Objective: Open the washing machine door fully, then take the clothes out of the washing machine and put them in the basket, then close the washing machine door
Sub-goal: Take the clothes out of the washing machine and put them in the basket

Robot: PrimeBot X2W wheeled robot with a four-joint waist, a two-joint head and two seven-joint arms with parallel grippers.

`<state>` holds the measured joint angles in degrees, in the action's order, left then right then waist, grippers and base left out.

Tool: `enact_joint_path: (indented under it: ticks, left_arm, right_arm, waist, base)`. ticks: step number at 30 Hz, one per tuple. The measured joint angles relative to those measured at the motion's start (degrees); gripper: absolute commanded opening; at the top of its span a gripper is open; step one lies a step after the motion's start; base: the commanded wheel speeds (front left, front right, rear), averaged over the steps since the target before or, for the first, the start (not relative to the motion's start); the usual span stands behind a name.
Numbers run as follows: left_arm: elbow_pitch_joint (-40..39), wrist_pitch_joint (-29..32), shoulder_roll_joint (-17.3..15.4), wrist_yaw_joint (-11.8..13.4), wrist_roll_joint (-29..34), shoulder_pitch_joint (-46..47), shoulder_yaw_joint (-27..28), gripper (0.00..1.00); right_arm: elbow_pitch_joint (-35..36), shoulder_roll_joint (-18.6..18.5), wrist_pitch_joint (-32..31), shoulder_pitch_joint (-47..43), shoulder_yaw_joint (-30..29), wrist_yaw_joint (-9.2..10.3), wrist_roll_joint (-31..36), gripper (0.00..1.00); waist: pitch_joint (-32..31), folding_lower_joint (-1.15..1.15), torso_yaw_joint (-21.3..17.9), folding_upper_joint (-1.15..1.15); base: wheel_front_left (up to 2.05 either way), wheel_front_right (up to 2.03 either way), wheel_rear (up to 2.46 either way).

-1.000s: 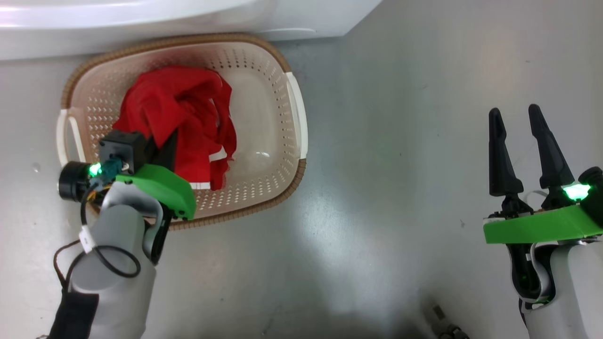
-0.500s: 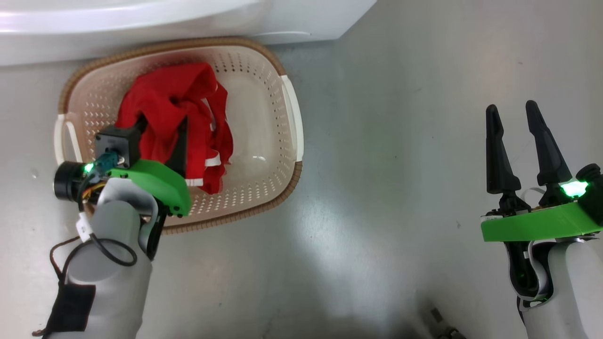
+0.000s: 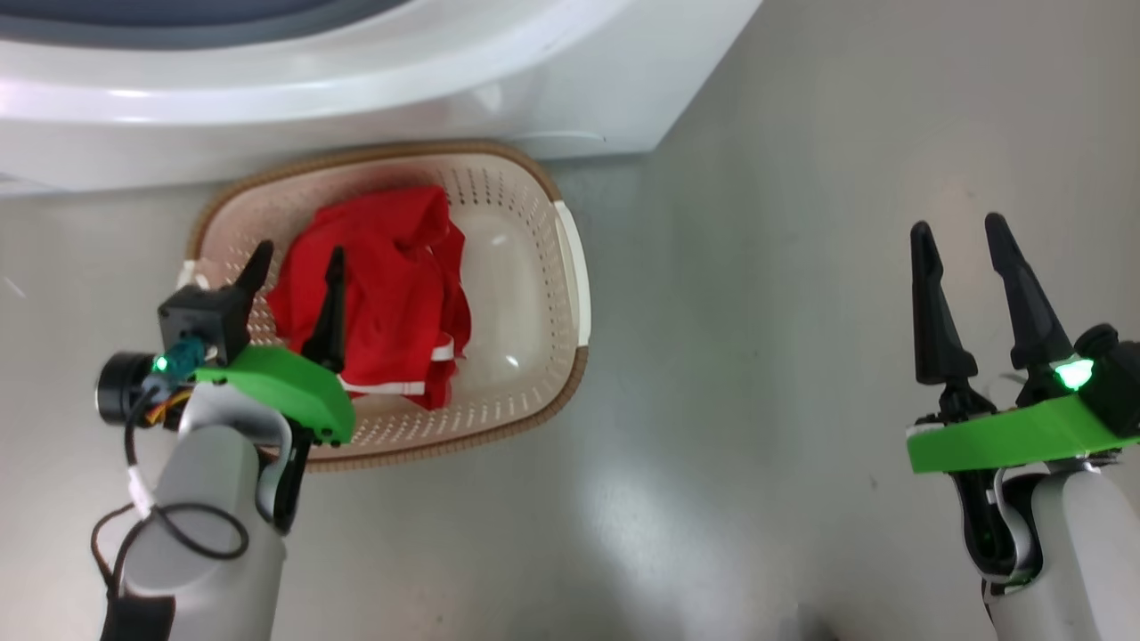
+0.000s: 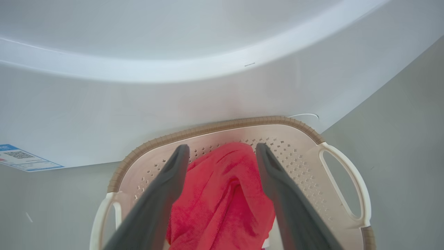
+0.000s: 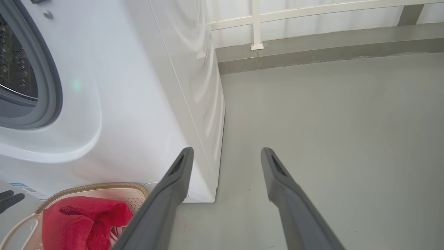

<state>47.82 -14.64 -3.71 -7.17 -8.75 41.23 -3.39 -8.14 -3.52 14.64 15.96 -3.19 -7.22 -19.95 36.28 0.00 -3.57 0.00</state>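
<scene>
Two claws show, both spread wide. The left gripper (image 3: 301, 249) hangs over the basket (image 3: 570, 267), its two dark fingers parted and nothing pinched between them. The clothes (image 3: 392, 267), a rumpled red heap with white striped trim, lie in the basket beneath the fingertips and reach toward this claw's inner side. In the left wrist view the red cloth shows in the gap between the fingers, lower down than they are; whether a finger brushes it I cannot tell. Just beyond the fingertips runs the basket's brown woven-look edge, and close behind that rises the white front of the washing machine (image 4: 173, 97), with a blue label sticker (image 4: 24, 159) far off to this claw's left.

The right gripper (image 3: 955, 224) stands well apart from the basket, over the bare grey floor (image 3: 757, 312), fingers parted and empty. Seen along its fingers, the machine's corner stands just past the left finger, with the grey rubber ring (image 5: 52, 86) and the perforated drum (image 5: 14, 62) farther left. The basket with the red heap sits low on that same side, at the foot of the machine. Ahead of this claw, a white rail (image 5: 256, 21) runs along the far wall.
</scene>
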Motion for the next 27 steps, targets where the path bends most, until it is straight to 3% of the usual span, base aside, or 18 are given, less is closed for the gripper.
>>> enact_joint_path:
  ticks: [27]
  left_arm:
    - [-24.6, 0.0, 0.7, 0.0, -0.8, -22.0, 4.9, 1.00]
  right_arm:
    - [-2.3, -1.8, 0.0, -10.5, -0.9, 0.00, -0.2, 1.00]
  waist:
    - [-19.3, 0.00, 4.0, 0.00]
  base:
    - [0.00, 0.00, 0.00]
